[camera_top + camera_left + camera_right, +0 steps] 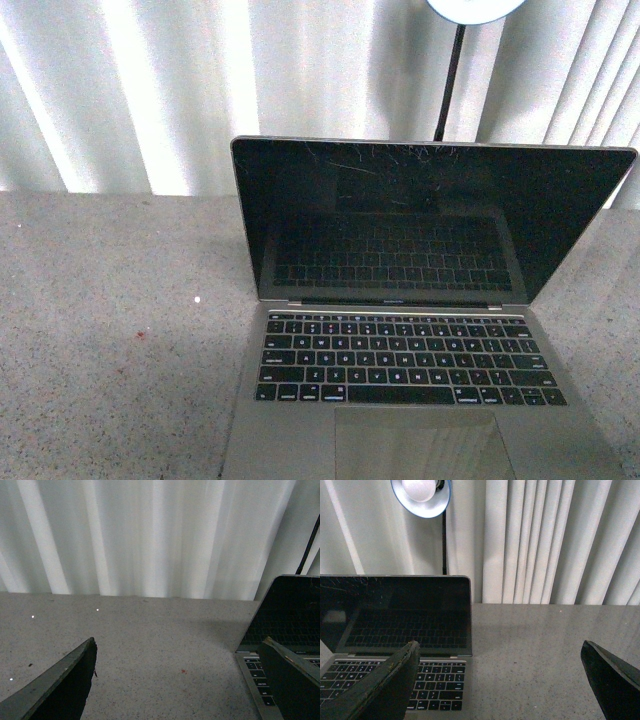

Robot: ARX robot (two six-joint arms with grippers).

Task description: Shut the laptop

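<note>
The open laptop [400, 330] sits on the grey table [110, 330] just right of centre, its raised screen [400, 220] spanning side to side. Your left gripper [178, 642] and right gripper [500, 644] flank it, both spread wide and empty. The right looks nearer the lid.

Grey laptop [420, 400], lid open, scratched black screen seemingly off

The left gripper [175, 690] holds its jaws wide apart and points about level toward the far side. The right gripper [495, 685] is posed the same way, jaws spread wide.
</note>
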